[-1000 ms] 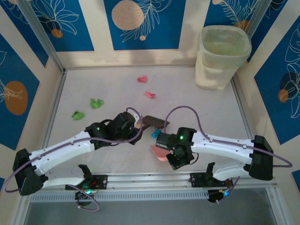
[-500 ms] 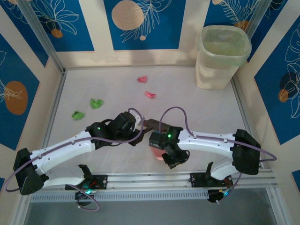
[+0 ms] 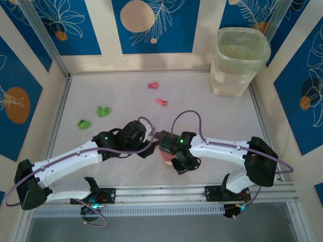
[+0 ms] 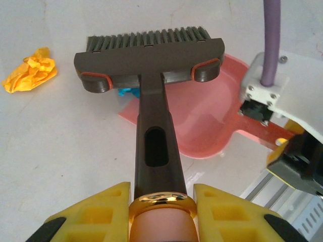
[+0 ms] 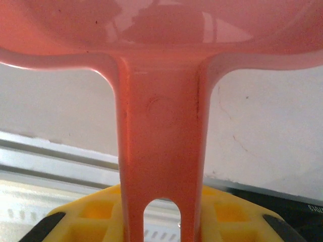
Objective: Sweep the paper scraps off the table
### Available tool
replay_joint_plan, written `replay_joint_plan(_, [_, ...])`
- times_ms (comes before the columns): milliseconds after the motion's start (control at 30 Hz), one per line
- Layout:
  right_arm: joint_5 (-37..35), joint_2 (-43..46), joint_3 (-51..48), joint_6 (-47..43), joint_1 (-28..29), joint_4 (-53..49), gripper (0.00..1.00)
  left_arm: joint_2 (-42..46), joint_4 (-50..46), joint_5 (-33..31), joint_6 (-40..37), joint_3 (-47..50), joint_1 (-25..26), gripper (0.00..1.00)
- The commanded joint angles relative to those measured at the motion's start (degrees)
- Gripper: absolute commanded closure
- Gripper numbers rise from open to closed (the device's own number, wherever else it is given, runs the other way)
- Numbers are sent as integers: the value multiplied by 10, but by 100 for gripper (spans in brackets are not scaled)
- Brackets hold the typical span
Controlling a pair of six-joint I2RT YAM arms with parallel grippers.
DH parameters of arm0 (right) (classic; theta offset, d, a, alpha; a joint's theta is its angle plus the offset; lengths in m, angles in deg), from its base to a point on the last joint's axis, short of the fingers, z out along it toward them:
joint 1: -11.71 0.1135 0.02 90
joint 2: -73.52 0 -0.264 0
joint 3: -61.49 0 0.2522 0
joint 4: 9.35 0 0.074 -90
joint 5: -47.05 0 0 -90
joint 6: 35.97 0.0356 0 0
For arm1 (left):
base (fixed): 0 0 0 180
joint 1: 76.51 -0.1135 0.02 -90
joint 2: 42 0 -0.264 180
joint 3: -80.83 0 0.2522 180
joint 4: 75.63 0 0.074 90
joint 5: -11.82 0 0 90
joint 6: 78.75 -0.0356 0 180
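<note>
No text, brand or number can be read with certainty. Low and to the right of the right gripper (image 5: 161,219), a dark strip (image 5: 303,205) carries a few pale letters at the picture's edge, cut off and too small to make out. Just above that gripper, the handle (image 5: 160,151) of the dustpan (image 5: 161,25) clamped between its fingers bears a round moulded mark (image 5: 160,108), with nothing legible inside it.
</note>
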Motion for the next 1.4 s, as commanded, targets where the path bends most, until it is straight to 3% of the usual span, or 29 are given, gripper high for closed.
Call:
replay_joint_plan(0, [-6, 5, -17, 12, -20, 19, 100, 19, 12, 23, 9, -3, 6, 100])
replay_joint_plan(267, [-1, 6, -36, 8, -46, 52, 100, 30, 26, 13, 23, -3, 5, 100])
replay_joint_plan(433, [-2, -4, -35, 4, -46, 53, 100, 74, 31, -66, 30, -1, 2, 100])
replay_joint_plan(533, [-2, -8, -34, 2, -46, 57, 100, 99, 45, -79, 28, 4, 2, 100])
replay_joint_plan(733, [-7, -11, -35, 2, -50, 59, 100, 73, -42, -133, 22, -35, 1, 100])
replay_joint_plan(933, [-13, -16, -33, -2, -51, 63, 100, 48, -82, -94, 15, -43, 2, 100])
replay_joint_plan(1367, [-13, -15, -39, -6, -59, 76, 100, -11, -51, 21, 5, -58, 4, 100])
